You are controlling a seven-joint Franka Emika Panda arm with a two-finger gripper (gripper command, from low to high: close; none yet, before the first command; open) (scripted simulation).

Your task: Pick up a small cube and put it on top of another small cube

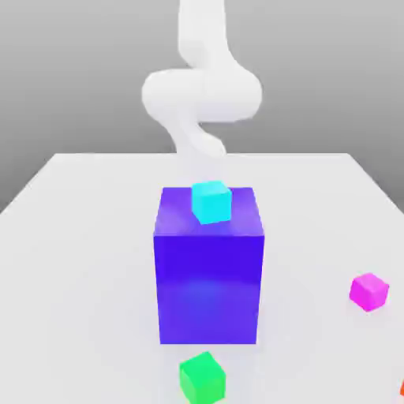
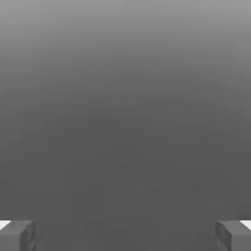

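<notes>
The small magenta-pink cube [image 1: 368, 291] sits on the white table toward the exterior view's right, well apart from the other things. A small cyan cube [image 1: 211, 201] rests on top of the big blue-purple block [image 1: 209, 276] in the middle. A small green cube [image 1: 202, 378] lies on the table in front of the block. My white arm [image 1: 201, 95] rises behind the block. In the hand view my gripper [image 2: 125, 238] is open, its two grey fingertips [image 2: 17, 235] standing far apart over plain grey ground with nothing between them.
The white table [image 1: 79, 237] spreads wide on both sides of the block. A sliver of an orange-red thing [image 1: 402, 388] shows at the exterior view's lower right edge.
</notes>
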